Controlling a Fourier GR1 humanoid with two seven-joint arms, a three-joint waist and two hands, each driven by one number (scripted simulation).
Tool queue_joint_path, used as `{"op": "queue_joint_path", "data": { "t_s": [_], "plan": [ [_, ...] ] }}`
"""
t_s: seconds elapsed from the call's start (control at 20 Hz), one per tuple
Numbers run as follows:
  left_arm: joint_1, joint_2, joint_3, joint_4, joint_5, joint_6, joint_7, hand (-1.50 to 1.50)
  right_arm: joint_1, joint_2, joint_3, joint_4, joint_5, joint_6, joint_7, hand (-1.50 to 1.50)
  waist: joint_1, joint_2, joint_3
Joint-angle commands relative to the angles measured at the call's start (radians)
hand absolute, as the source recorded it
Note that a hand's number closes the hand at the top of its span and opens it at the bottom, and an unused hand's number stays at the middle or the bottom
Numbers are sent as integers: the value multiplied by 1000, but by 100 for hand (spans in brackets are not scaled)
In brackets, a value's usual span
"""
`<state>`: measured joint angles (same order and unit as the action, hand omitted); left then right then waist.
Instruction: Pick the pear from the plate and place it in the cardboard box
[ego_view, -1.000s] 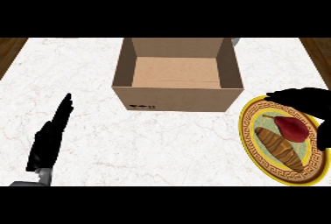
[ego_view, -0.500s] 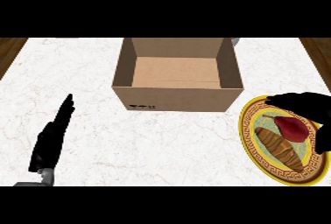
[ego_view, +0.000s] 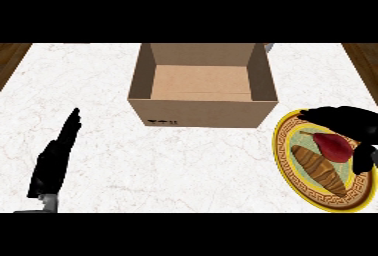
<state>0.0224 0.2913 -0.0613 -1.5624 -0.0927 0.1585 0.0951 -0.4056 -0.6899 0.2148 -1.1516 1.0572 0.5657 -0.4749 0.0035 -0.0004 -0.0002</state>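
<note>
Right hand (ego_view: 347, 120) at the frame's right edge, arched over the plate (ego_view: 289, 172), fingers curling down around the pear (ego_view: 334, 147) without closing on it yet. Left hand (ego_view: 53, 159) resting open, lower left. Pear beside a bread roll (ego_view: 317, 168), stem aimed upper left, long axis diagonal. Probably light, smooth, firm, apt to roll; best grasped across the wide belly. Box (ego_view: 203, 85) open, upper centre.

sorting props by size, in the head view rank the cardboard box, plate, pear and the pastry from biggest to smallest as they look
1. cardboard box, clearly the largest.
2. plate, partly cut off at the view's right edge.
3. pastry, the long brown one on the plate.
4. pear, a little smaller than the pastry, though the right robot hand may hide part of it.
</note>
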Motion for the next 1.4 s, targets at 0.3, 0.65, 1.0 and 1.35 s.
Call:
{"op": "queue_joint_path", "data": {
  "t_s": [0.3, 0.65, 1.0, 1.35],
  "plan": [
    [-5, -44, 25, 5, -48, -26, 18, 0, 8, 50, -27, 88, 121, -66, -63, -150, -1, 0, 0],
    [-18, -50, 58, 15, -49, -65, -14, 0, -57, 108, -50, 231, 179, -73, -87, 150, 3, 1, 0],
    [12, -81, 52, 51, -65, -55, -76, 0, -62, 116, -82, 186, 202, -299, -118, 150, 2, 1, 0],
    [-51, -34, 78, 34, -30, -125, -40, 0, -281, 153, -167, 415, 156, -392, -243, 150, 58, 20, 3]
  ]
}}
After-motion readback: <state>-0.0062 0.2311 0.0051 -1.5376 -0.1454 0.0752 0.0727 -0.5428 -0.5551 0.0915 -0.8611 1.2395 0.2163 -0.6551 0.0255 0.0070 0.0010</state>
